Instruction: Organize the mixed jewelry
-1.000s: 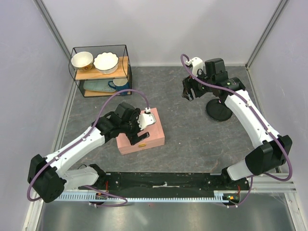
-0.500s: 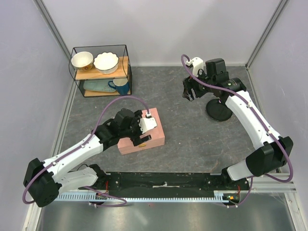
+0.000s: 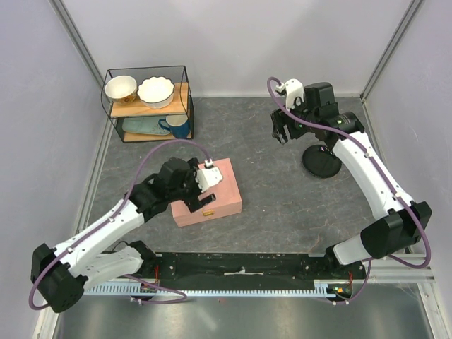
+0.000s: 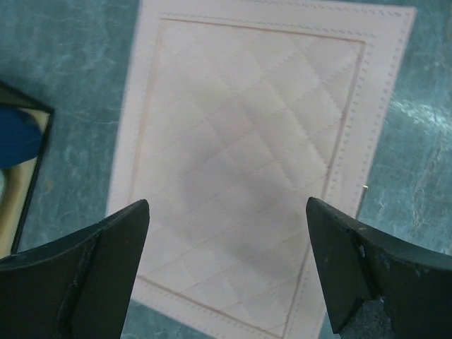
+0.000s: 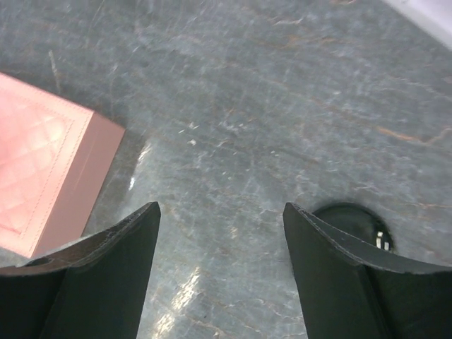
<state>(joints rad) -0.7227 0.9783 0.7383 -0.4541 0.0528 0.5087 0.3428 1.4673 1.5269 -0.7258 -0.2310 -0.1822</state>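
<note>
Jaws wide, left hand [image 4: 227,212] above pink box [image 4: 247,141]

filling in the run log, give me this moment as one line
left gripper open above closed pink box | right gripper open, in air near black stand | nothing held | jewelry not made out

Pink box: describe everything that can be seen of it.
The pink box is rectangular with its lid closed. The top is quilted in diamonds inside a stitched border and looks like leather. It lies flat on the grey table, left of centre and slightly askew to the table's edges. The left gripper hovers open above the lid; no contact shows.
</note>
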